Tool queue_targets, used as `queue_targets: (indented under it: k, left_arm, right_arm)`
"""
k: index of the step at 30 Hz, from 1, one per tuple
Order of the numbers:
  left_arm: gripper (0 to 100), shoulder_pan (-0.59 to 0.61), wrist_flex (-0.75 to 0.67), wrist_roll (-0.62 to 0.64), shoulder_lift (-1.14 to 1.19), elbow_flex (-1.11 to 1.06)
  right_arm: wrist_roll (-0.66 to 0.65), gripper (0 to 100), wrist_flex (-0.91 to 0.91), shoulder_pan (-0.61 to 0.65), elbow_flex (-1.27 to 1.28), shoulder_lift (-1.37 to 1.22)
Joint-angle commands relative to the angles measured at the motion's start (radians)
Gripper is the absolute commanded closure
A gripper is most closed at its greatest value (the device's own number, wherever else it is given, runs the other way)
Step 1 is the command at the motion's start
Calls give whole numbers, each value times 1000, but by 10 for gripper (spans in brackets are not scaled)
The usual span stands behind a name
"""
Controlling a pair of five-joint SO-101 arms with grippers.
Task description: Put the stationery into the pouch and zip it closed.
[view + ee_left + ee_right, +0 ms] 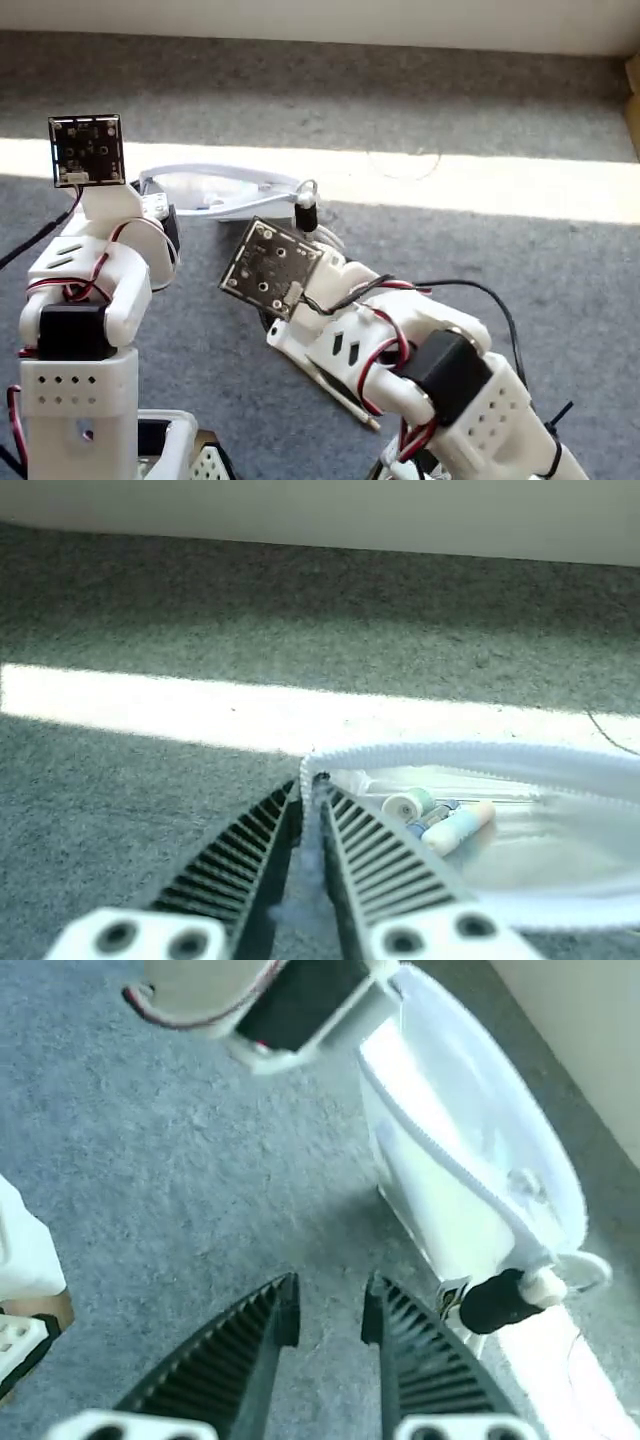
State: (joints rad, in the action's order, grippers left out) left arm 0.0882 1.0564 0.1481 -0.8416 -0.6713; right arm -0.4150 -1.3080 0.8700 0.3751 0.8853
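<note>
your high camera looks down from above and behind both arms onto the grey carpet [520, 300]. your left wrist camera sits low and close, sighting along the left gripper [310, 795] at the pouch [520, 830]. your right wrist camera looks down on that same pouch from its other end.

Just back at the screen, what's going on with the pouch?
The left claw is pinched shut on one end of the clear pouch, which lies on grey carpet with the stationery already inside. The right claw is open beside the other end, next to the black zip pull, not gripping it. How far the zip is closed, I cannot tell.
</note>
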Motion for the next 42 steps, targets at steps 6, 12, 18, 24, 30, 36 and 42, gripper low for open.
queue_targets:
  k: [6,12,18,24,30,36,42]
  left_arm:
    - [989,10,-2,0,35,-56]
    - [989,10,-2,0,35,-56]
    - [989,10,-2,0,35,-56]
    - [989,10,-2,0,35,-56]
    - [989,10,-2,0,35,-56]
    - [989,10,-2,0,35,-56]
    - [989,10,-2,0,35,-58]
  right_arm:
    - [132,890,166,-5,209,5]
    - [183,890,217,-7,314,5]
    - [183,890,329,-10,446,5]
    - [176,890,460,-10,601,4]
    - [175,890,463,-7,665,-5]
    - [175,890,536,-5,739,-5]
    - [175,890,607,33,806,-7]
